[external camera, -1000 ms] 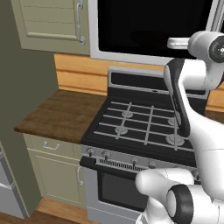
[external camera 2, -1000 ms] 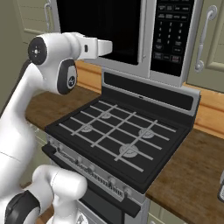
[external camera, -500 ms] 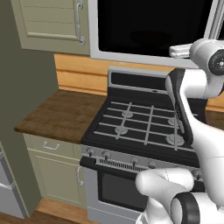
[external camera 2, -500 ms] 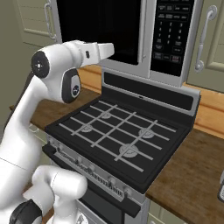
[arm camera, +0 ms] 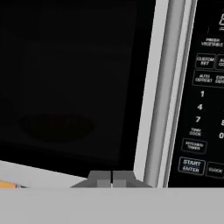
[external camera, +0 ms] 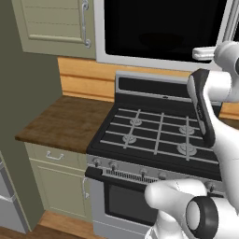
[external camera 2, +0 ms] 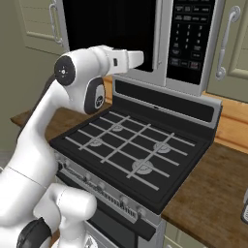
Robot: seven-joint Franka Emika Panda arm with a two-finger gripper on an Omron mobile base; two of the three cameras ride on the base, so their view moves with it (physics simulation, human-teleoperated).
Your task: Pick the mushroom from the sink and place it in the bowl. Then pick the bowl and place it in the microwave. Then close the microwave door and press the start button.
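Observation:
The microwave (external camera 2: pixel 160 43) hangs above the stove with the microwave door (external camera: pixel 163 28) closed, its black glass (arm camera: pixel 74 78) dark. Behind the glass a faint reddish oval (arm camera: pixel 57 127) shows, probably the bowl. My gripper (arm camera: pixel 112 179) is shut with nothing between its fingertips. It points at the door's lower right corner, beside the grey door handle (arm camera: pixel 164 87). To its right, on the dark control strip (external camera 2: pixel 191 38), sits the start button (arm camera: pixel 191 165). In the base views my hand (external camera 2: pixel 131 59) (external camera: pixel 205 52) hovers just before the door's bottom edge. The sink and the mushroom are out of view.
A black gas stove (external camera: pixel 158 133) with several burners lies under the hand. Wooden counter (external camera: pixel 65 121) runs to its left and right (external camera 2: pixel 213 193). Olive cabinets (external camera: pixel 51 23) with metal handles (external camera 2: pixel 224 43) flank the microwave.
My hand has moved to the right along the microwave door, toward the control strip, and a little lower. The door stays closed.

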